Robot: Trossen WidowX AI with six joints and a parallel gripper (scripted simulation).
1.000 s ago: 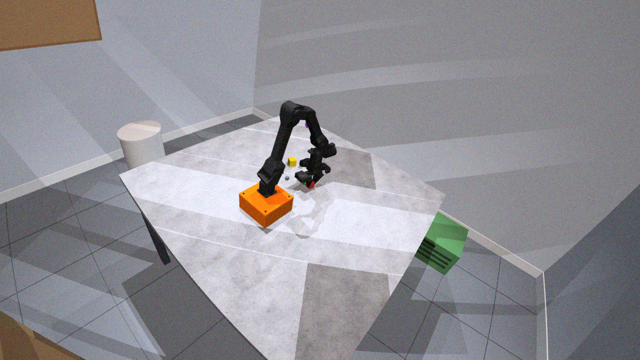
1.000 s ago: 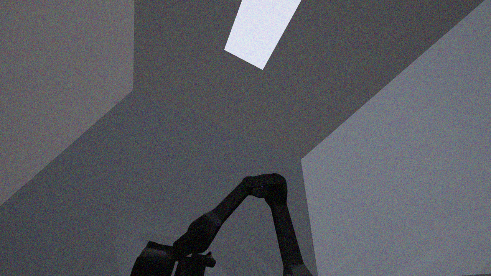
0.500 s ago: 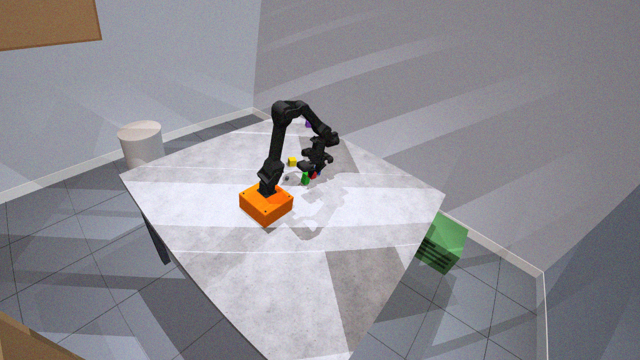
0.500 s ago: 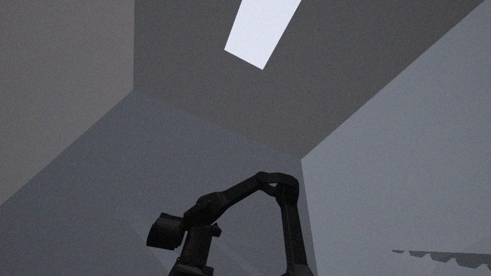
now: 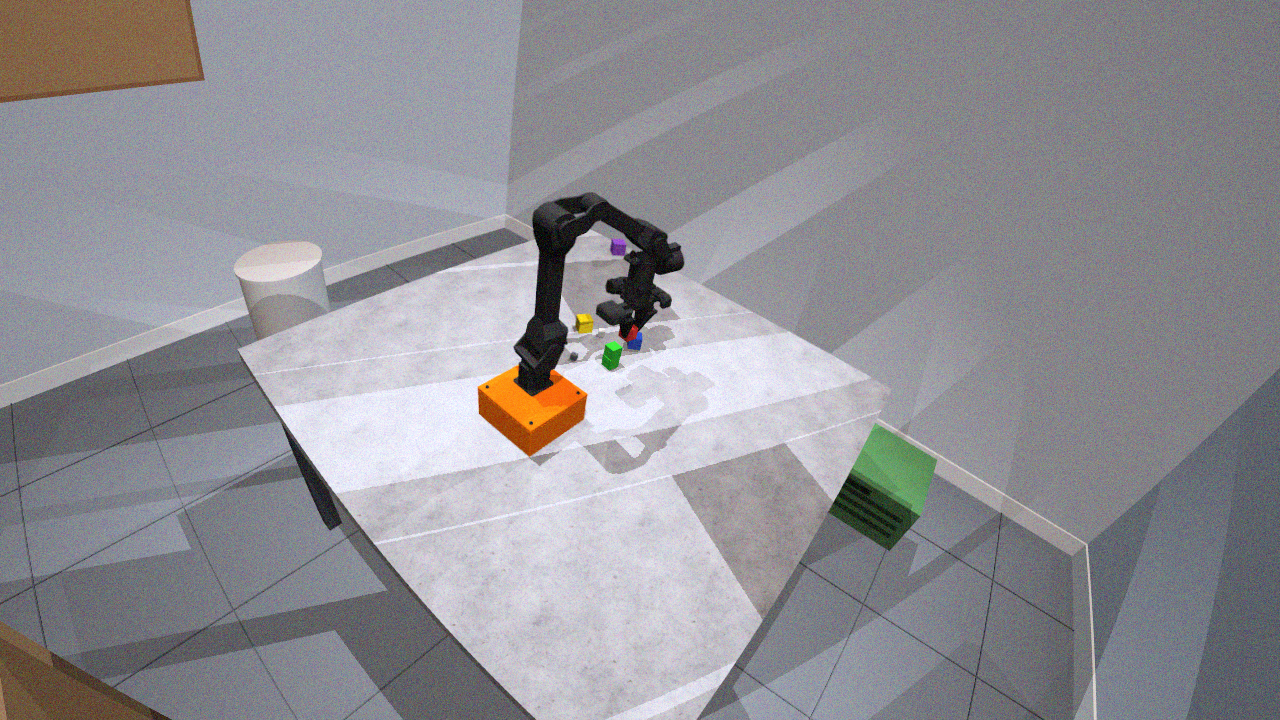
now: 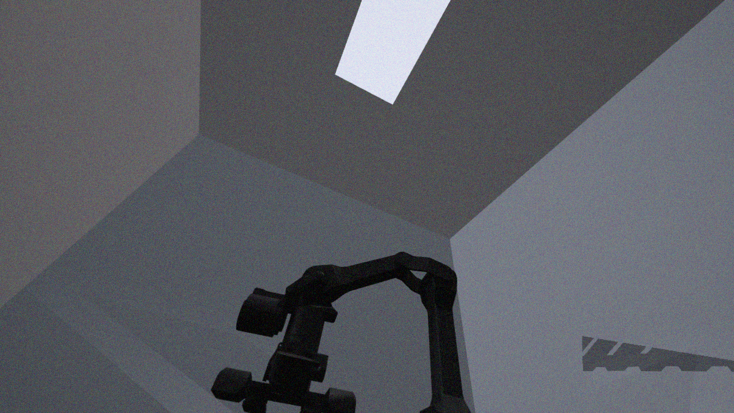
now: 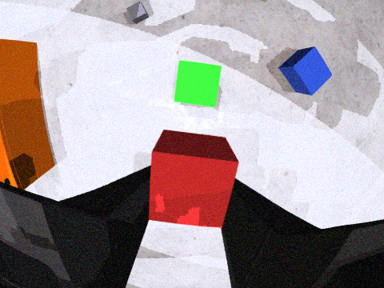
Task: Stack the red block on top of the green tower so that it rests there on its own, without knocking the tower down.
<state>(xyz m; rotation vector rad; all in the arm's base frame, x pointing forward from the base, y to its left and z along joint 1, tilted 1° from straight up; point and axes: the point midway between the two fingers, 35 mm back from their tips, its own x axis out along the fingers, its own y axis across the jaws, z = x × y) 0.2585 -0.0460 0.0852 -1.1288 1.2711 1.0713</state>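
Observation:
My gripper (image 5: 633, 329) (image 7: 189, 178) is shut on the red block (image 5: 629, 334) (image 7: 192, 188) and holds it in the air above the table. The green tower (image 5: 612, 355) (image 7: 198, 84) stands upright on the table. In the wrist view its top face shows just beyond the red block, apart from it and lower down. In the top view the red block appears up and to the right of the tower, partly covered by the fingertips. The exterior view shows the arm from below, with the fingertips out of frame.
A blue block (image 5: 634, 342) (image 7: 307, 71) lies near the tower. A yellow block (image 5: 584, 323), a small grey piece (image 5: 573, 356) (image 7: 138, 13) and, farther back, a purple block (image 5: 618, 247) are on the table (image 5: 554, 573). The orange base (image 5: 531, 411) (image 7: 24, 100) carries the arm.

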